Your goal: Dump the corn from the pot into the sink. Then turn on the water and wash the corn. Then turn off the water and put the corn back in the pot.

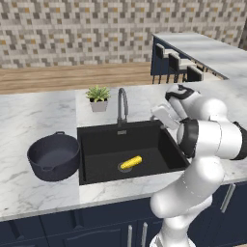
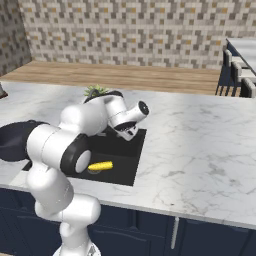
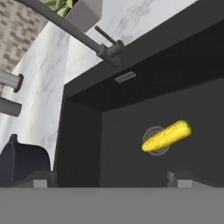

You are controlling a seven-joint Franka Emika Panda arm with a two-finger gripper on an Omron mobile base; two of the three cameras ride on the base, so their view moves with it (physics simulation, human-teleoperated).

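The yellow corn [image 1: 131,162] lies on the floor of the black sink [image 1: 106,144], across the round metal drain [image 3: 153,141]. In the hand view the corn [image 3: 167,136] is right of centre and above the fingertips. The dark pot [image 1: 54,157] stands upright on the counter just left of the sink, with nothing in it. My gripper [image 1: 163,121] hovers over the sink's right rear part, above the corn and apart from it. Its fingertips [image 3: 41,181] stand wide apart, open, with nothing between them. From the right, the gripper [image 2: 128,135] hangs over the basin near the corn [image 2: 101,165].
A grey curved faucet [image 1: 122,103] with a side lever [image 3: 107,37] rises behind the sink. Next to it, to the left, is a small white plant pot [image 1: 98,100]. White marble counter [image 1: 38,120] surrounds the basin. Bar stools [image 1: 176,65] stand far back right.
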